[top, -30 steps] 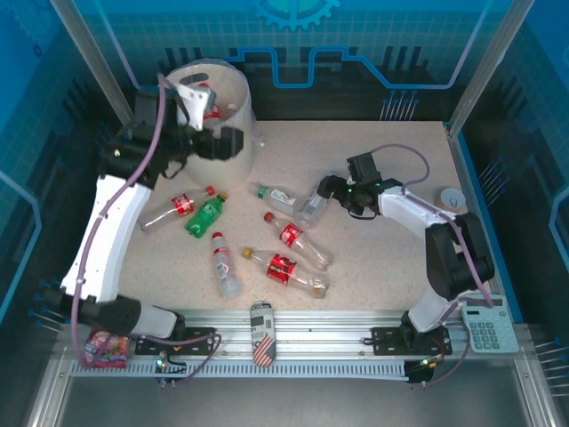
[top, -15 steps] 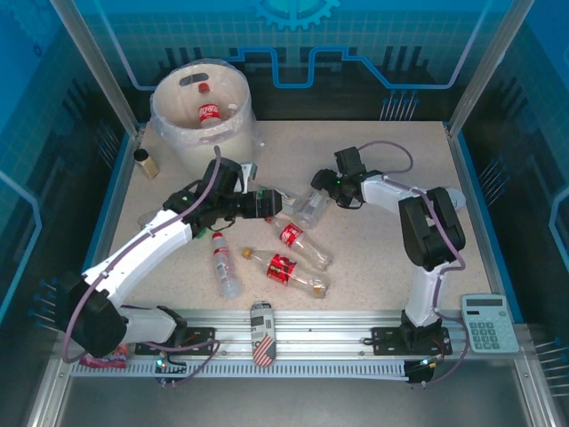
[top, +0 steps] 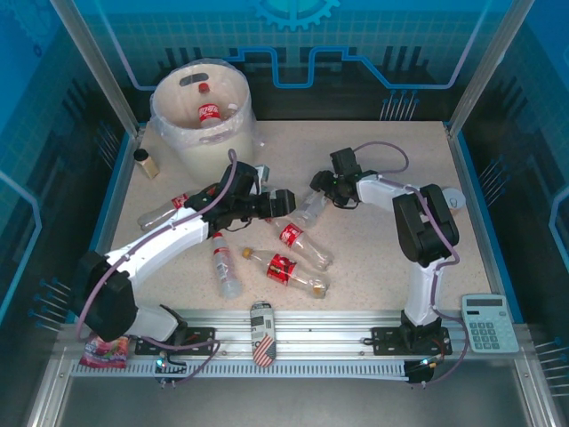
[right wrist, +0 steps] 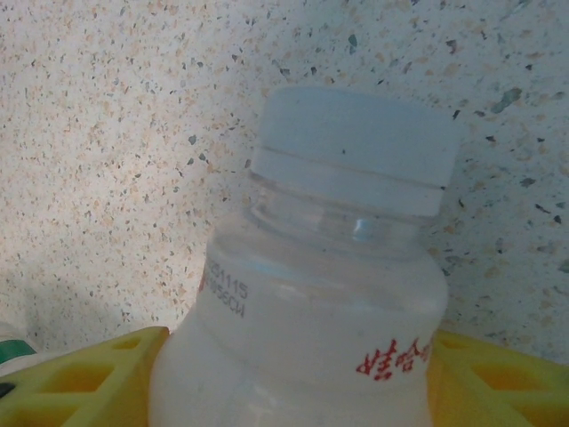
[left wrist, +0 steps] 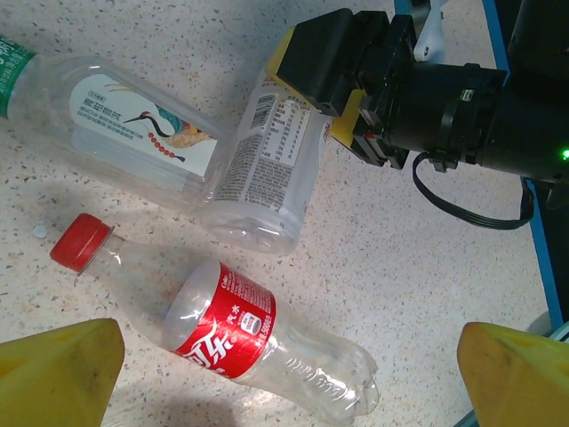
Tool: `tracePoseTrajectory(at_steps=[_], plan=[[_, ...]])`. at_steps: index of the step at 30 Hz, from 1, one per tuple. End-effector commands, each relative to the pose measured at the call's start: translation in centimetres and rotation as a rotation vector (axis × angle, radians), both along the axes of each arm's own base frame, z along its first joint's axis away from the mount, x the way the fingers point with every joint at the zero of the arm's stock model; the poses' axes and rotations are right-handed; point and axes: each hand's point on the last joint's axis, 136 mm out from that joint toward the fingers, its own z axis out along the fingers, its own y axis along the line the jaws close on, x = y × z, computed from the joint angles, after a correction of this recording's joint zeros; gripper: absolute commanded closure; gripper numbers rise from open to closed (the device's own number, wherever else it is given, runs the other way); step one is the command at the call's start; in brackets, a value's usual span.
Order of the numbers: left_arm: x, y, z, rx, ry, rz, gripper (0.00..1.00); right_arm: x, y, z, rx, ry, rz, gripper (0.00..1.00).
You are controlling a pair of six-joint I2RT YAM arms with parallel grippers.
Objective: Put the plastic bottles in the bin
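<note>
Right gripper [top: 322,189] clamped on white-capped bottle [right wrist: 302,294] lying on table [top: 391,258]. Left gripper [top: 283,203] fingers wide apart, above red-capped bottle [left wrist: 227,325] just beside it. Far-left corner: bin [top: 164,111], red-labelled bottle [top: 209,112] inside.

Robot lab test cell: speckled tabletop [top: 373,267] boxed by blue printed panels [top: 373,36], aluminium posts [top: 93,58]; arm-mounting rail [top: 338,322] at 6 o'clock.
</note>
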Motion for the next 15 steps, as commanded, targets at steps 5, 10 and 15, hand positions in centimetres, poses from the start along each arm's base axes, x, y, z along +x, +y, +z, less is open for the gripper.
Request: tracePoseTrajectory(at_steps=[5, 10, 15], plan=[[0.2, -2.2, 0.1, -0.051, -0.004, -0.072, 0.02, -0.6, -1.9, 4.4, -0.032, -0.112, 0.031, 0.38], [-0.1, -4.8, 0.8, -0.124, 0.014, -0.198, 0.01, -2.1, -1.7, 8.3, 0.012, -0.21, 0.17, 0.37], [-0.1, -7.6, 1.8, -0.224, 0.036, -0.317, 0.01, -4.6, -0.8, 11.4, 0.074, -0.281, 0.31, 0.37]])
